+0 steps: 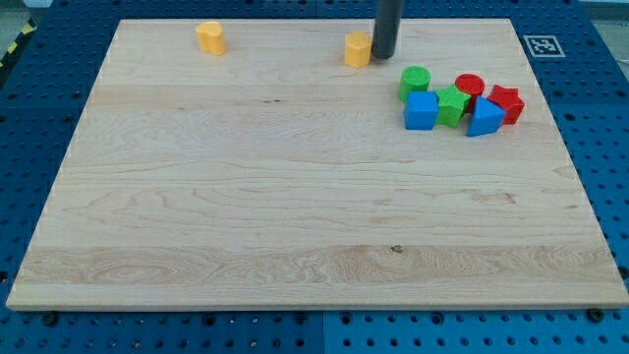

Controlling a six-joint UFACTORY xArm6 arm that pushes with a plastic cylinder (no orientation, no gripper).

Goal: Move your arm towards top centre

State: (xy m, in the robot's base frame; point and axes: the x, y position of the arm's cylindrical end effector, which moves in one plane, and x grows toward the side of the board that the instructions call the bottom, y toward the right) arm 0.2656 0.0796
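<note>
My dark rod comes down from the view's top, and my tip [383,54] rests on the wooden board [295,197] near its top centre. It stands right beside the right side of a yellow block [358,48]; I cannot tell if they touch. A second yellow block [210,37] sits at the top left. A cluster lies to the lower right of the tip: a green cylinder [415,82], a blue cube [421,111], a green block [451,105], a red cylinder [470,88], a blue block [485,117] and a red block [506,102].
The board lies on a blue pegboard table [600,128]. A black-and-white marker tag [540,45] sits off the board's top right corner. A yellow-black striped edge [12,51] shows at the far left.
</note>
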